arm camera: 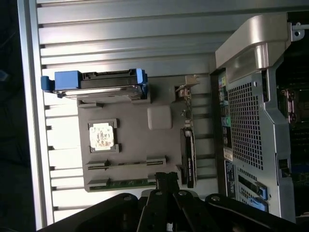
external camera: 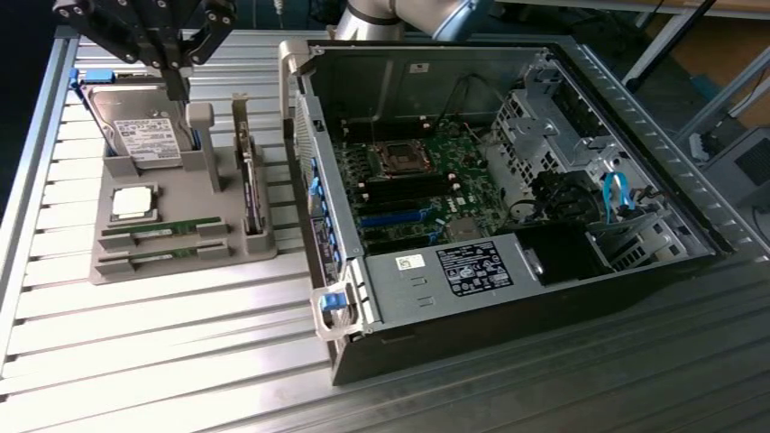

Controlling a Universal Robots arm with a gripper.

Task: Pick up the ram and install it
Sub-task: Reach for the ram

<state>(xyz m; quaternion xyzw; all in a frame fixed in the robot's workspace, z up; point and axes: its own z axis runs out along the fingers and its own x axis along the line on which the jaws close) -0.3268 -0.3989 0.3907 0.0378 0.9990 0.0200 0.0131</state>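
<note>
Two ram sticks lie in the slots of a grey parts tray (external camera: 180, 194): one ram (external camera: 162, 228) (arm camera: 126, 163) and a second ram (external camera: 154, 260) (arm camera: 128, 182) at the tray's near end, both slim and green. My black gripper (external camera: 178, 88) (arm camera: 166, 178) hangs high over the tray, on the sticks' side of the hard drive (external camera: 147, 133), well clear of both sticks. Its fingers are shut together with nothing between them. The open computer case (external camera: 506, 171) stands at the exterior view's right with its green motherboard (external camera: 416, 176) exposed.
The tray also holds a square silver processor (external camera: 132, 202) (arm camera: 102, 136) and a dark expansion card (external camera: 251, 180) (arm camera: 188, 157) standing on edge. A grey post (external camera: 200, 117) rises mid-tray. The case's side wall (external camera: 307, 135) stands close beside the tray. Ribbed metal table (external camera: 157, 352) lies in front.
</note>
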